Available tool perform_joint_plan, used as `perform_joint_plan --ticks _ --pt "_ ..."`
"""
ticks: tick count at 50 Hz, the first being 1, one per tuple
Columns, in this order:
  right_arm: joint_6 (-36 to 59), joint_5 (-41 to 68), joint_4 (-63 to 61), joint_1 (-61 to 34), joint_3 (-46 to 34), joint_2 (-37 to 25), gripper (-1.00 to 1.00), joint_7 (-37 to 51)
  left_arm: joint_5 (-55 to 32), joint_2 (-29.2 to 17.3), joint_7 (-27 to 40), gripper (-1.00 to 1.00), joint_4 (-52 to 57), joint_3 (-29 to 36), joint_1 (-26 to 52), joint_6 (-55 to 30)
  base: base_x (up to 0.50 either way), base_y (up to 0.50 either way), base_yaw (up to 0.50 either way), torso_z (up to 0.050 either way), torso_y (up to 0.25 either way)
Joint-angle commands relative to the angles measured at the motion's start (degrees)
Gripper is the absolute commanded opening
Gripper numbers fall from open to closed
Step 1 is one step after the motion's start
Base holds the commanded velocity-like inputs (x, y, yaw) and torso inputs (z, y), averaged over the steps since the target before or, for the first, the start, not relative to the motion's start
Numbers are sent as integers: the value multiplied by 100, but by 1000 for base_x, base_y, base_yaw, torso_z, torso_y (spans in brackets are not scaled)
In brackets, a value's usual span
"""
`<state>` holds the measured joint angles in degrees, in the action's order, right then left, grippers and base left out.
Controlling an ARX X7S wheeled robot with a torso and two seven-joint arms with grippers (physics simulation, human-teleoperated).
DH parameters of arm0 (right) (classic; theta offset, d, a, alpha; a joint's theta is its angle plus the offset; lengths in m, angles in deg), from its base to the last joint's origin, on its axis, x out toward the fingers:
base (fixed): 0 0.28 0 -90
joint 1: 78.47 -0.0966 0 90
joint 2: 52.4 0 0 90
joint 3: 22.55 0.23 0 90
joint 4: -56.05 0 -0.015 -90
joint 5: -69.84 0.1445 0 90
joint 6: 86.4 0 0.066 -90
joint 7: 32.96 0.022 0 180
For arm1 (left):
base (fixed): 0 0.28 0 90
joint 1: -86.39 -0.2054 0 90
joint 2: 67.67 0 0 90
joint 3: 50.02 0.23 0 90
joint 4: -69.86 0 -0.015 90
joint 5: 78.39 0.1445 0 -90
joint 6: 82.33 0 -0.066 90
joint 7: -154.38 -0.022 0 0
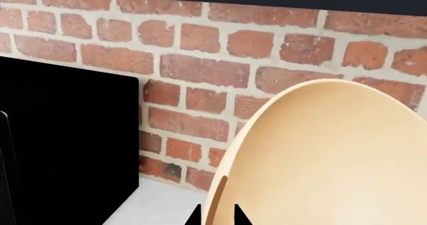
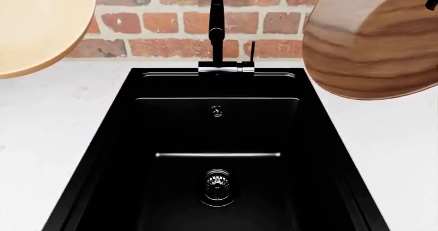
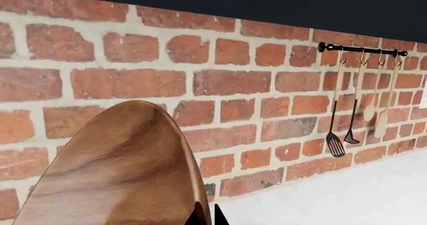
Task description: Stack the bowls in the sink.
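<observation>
Bowls first, since they sit closest to the cameras: both are up in the air, one per arm, nothing in the basin yet. The cream bowl hangs at the upper left of the head view, above the white surface on the left of the sink. In the left wrist view the left pincer has its two dark tips on either side of that bowl's rim, so it's clamped on the edge, with the bowl tipped up on its side. Same deal on the other arm: the right pincer is pinched on the rim of the wood-grain bowl, which shows in the head view at the upper right, out over the right edge of the sink.

My guess on why they're held like this: rim grips are the only easy way to grab a bowl, and lifting both high keeps them clear of the sink walls and the faucet before going down.

Lower down, the basin is bare, with the drain toward the back and the overflow button on the back wall. Beyond that is the brick wall, with a utensil rail off to the right.

Since the cream one looks bigger, I'd say it should go in first, upright, wood one inside it.
</observation>
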<state>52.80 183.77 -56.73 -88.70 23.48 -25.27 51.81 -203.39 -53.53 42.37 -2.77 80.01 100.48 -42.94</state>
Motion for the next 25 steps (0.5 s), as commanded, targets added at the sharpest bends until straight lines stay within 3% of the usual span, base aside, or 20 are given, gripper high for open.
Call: perform_joint_plan --ticks 1,13,25 --pt "179 233 47 -156 -92 131 -100 -30 -13 -22 45 -100 -3 -58 93 5 0 0 0 0 0" --pt "689 1009 300 -672 -473 633 -100 84 -16 -65 -7 -100 6 -94 66 -2 0 0 0 0 0" --pt "722 1118 342 -628 -694 877 -100 -29 -20 -43 -7 -100 -4 -110 56 -18 0 0 0 0 1"
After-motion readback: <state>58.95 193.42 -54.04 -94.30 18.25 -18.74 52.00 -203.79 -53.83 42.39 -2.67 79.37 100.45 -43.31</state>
